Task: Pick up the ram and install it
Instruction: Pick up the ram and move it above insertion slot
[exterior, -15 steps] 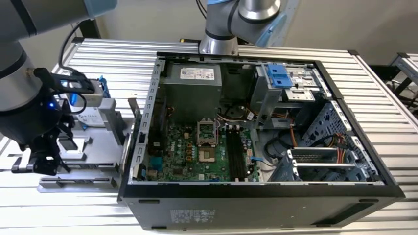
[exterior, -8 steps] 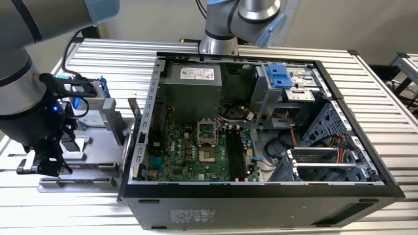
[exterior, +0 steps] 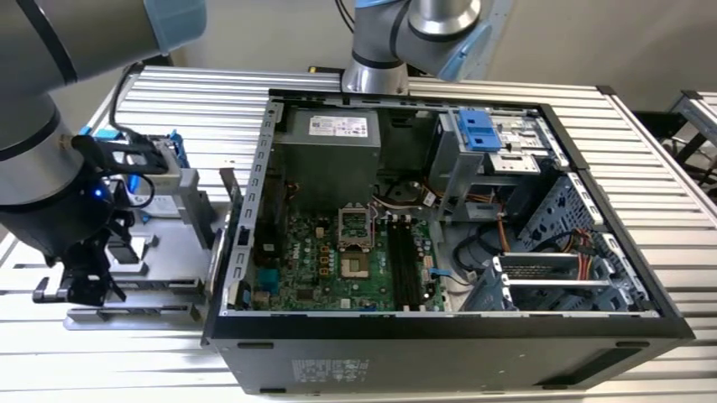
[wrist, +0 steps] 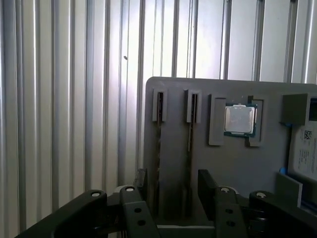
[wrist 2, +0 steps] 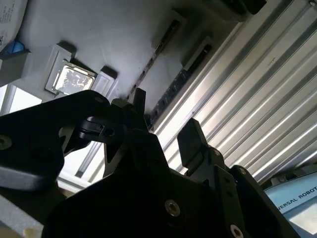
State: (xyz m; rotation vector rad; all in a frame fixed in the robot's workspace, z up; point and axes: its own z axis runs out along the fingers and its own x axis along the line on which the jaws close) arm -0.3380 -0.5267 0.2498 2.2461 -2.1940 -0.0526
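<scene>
Two ram sticks stand on edge in slots of a grey tray: one ram and a second ram beside it. In the second wrist view they show as a thin stick and a dark stick. My gripper is open just above the tray's near end, its two black fingers spread to either side of the ram rows, with nothing held. In the exterior view the gripper hangs over the tray, to the left of the open computer case.
A processor chip lies in a tray pocket next to the ram slots. A drive with blue edges stands at the tray's far end. Inside the case, the motherboard's long black slots lie beside the processor socket. Ribbed metal table all around.
</scene>
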